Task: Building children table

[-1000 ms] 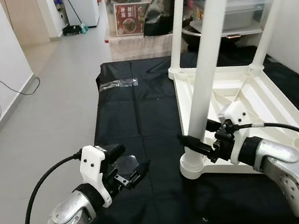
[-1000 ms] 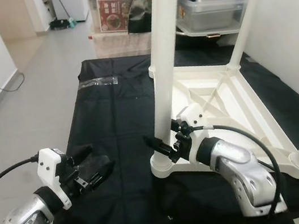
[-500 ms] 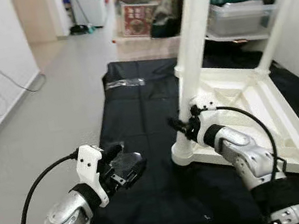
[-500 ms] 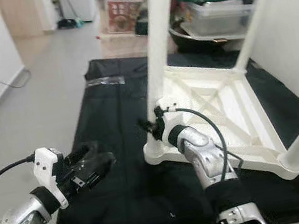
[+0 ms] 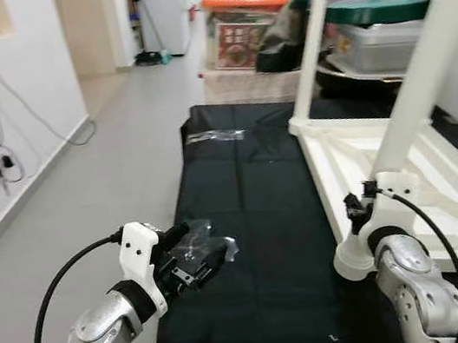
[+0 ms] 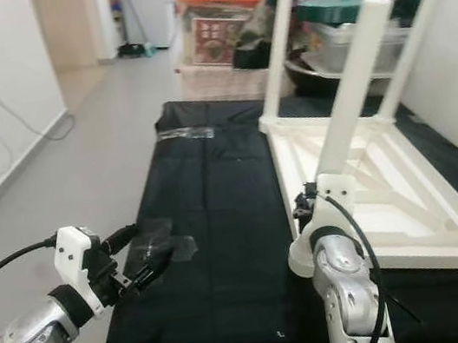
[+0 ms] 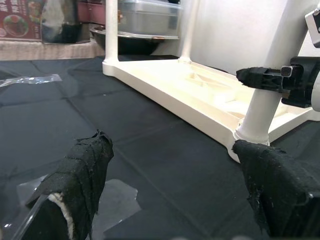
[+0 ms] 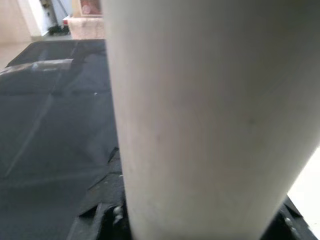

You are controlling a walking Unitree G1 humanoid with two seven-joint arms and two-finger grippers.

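Observation:
A white children's table (image 5: pixel 403 162) lies upside down on a black cloth (image 5: pixel 240 187), its legs pointing up. My right gripper (image 5: pixel 359 201) is at the base of the near left leg (image 5: pixel 415 83), shut around it; in the right wrist view the leg (image 8: pixel 200 115) sits between the black fingers (image 8: pixel 100 215). My left gripper (image 5: pixel 202 248) hovers open, low over the cloth, left of the table. Under it lies a clear plastic piece (image 7: pixel 117 192). The left wrist view looks past its taped fingers (image 7: pixel 75 185) toward that leg (image 7: pixel 272 105).
A small clear plastic bag (image 5: pixel 216 136) lies at the cloth's far end. Behind it stand storage boxes (image 5: pixel 244 24) and a lidded pot (image 5: pixel 375 19). Grey floor (image 5: pixel 82 187) runs along the left, by a wall with hanging cables (image 5: pixel 2 157).
The whole view has swung, so the camera moved. My right gripper stays on the near leg's base, its arm now below it. The left gripper still hovers open.

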